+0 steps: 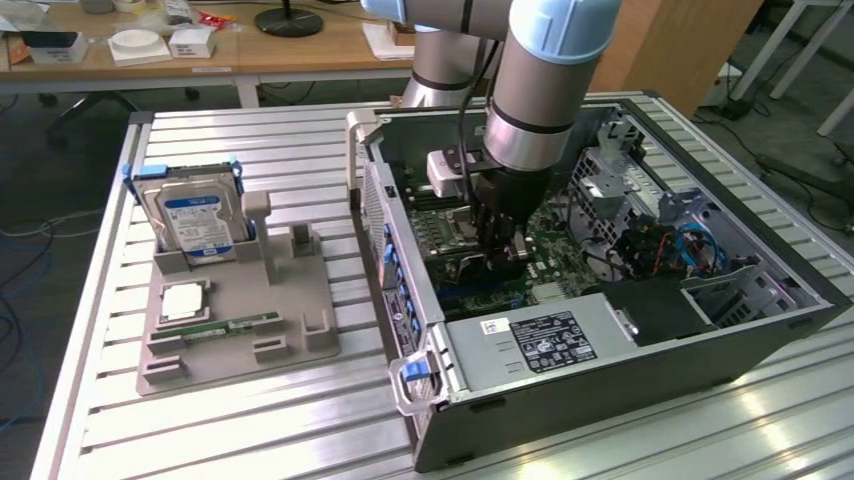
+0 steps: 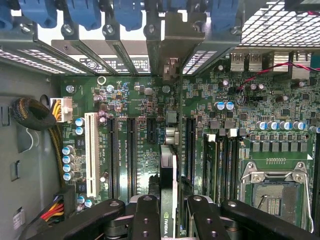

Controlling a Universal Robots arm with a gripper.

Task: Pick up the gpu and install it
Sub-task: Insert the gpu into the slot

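while your gripper (image 2: 172, 207) clamps the gpu (image 2: 168, 170) edge-on, you see the card upright over the motherboard (image 2: 125, 95) inside the case (image 1: 641, 372)

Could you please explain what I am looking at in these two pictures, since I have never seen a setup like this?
This is a robot arm working over an open computer case on a slatted metal table. The exterior view comes from a camera standing off the arm. The wrist view comes from a camera on the arm's wrist, looking into the case at the motherboard. The tool, the arm's two-fingered grasping end, is shut on the gpu, a graphics card seen edge-on over the board's slots; whether it is seated I cannot tell. Beside the case, a grey tray holds a hard drive and a memory stick.
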